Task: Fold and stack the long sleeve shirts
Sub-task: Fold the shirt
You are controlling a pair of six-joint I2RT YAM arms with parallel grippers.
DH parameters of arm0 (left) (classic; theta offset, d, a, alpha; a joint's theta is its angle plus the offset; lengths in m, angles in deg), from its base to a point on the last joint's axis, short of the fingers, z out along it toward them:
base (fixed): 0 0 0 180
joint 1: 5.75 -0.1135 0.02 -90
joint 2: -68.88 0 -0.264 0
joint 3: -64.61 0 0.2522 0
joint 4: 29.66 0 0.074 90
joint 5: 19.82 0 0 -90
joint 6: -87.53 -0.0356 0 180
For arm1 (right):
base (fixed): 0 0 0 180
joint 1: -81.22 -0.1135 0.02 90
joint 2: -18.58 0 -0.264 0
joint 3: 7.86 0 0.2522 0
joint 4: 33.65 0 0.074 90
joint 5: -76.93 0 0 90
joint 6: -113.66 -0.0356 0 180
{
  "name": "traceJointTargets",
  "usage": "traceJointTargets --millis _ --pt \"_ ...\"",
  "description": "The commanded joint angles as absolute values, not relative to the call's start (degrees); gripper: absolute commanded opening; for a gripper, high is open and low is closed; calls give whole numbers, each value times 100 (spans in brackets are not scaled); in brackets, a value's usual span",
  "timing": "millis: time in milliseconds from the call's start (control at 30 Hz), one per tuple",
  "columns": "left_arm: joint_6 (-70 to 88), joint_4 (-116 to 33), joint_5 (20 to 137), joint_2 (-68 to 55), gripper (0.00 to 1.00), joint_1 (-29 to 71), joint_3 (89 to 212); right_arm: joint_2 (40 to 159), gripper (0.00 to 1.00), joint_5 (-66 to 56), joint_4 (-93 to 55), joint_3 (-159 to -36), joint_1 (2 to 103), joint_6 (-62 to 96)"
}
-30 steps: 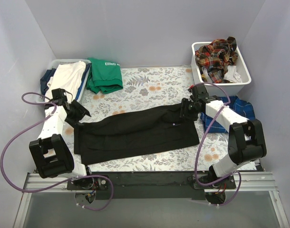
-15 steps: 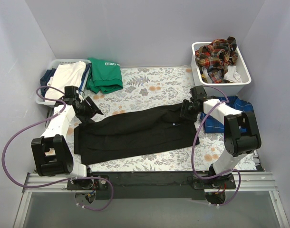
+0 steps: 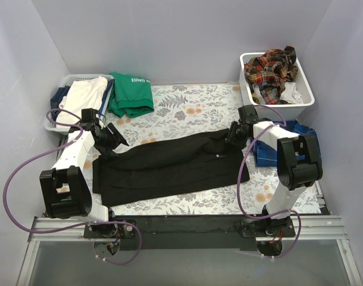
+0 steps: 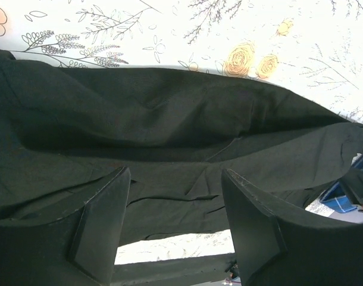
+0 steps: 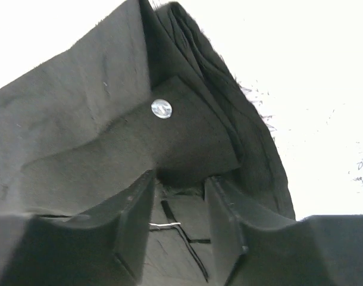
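A large black long sleeve shirt (image 3: 169, 170) lies spread across the middle of the floral table cover (image 3: 187, 110). My left gripper (image 3: 113, 137) hovers open over its upper left corner. In the left wrist view the black cloth (image 4: 169, 107) lies beyond the left gripper (image 4: 175, 173), with nothing between the fingers. My right gripper (image 3: 234, 134) is at the shirt's upper right corner. Its jaws (image 5: 180, 177) stand apart, tips against a fold of the black shirt (image 5: 80, 131) near a silver snap (image 5: 161, 108). A blue plaid shirt (image 3: 297, 134) lies under the right arm. Red-orange plaid shirts (image 3: 269, 67) fill the white bin.
The white bin (image 3: 303, 98) stands at the back right. A basket (image 3: 80, 78) with white and blue cloth sits at the back left, a folded green top (image 3: 131, 95) beside it. Purple cables loop near both arm bases. Grey walls close in on three sides.
The left gripper moved from the shirt's left edge a little to the right, then held still. The right arm's elbow swung inward and its jaws narrowed a little at the shirt's corner.
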State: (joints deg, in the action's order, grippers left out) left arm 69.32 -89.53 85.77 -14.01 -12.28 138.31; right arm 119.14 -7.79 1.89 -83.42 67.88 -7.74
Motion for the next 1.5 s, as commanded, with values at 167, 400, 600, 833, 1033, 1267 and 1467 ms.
traceJointTargets --millis 167,400,600,833,1033,1267,1467 --pt "6873 -8983 8521 -1444 62 -1208 13805 11878 2 -823 -284 -8789 6813 -895" --pt "6837 -8992 8503 -1453 61 -1217 13778 11194 1 -630 -319 -8868 6813 -807" --pt "6820 -8948 8512 -1567 61 -1208 13770 10306 1 -7 -328 -9149 6822 -684" --pt "6750 -8895 8477 -1690 61 -1208 13840 9787 1 793 -170 -9149 6804 -684" --pt "6662 -8913 8503 -1804 61 -1217 13893 9619 1 1110 321 -8825 6795 -692" --pt "6547 -8983 8556 -1927 61 -1217 13972 9224 1 496 1043 -7604 6795 -763" --pt "6521 -9307 8521 -2041 61 -1208 14103 8837 1 162 1034 -6742 6795 -1009"
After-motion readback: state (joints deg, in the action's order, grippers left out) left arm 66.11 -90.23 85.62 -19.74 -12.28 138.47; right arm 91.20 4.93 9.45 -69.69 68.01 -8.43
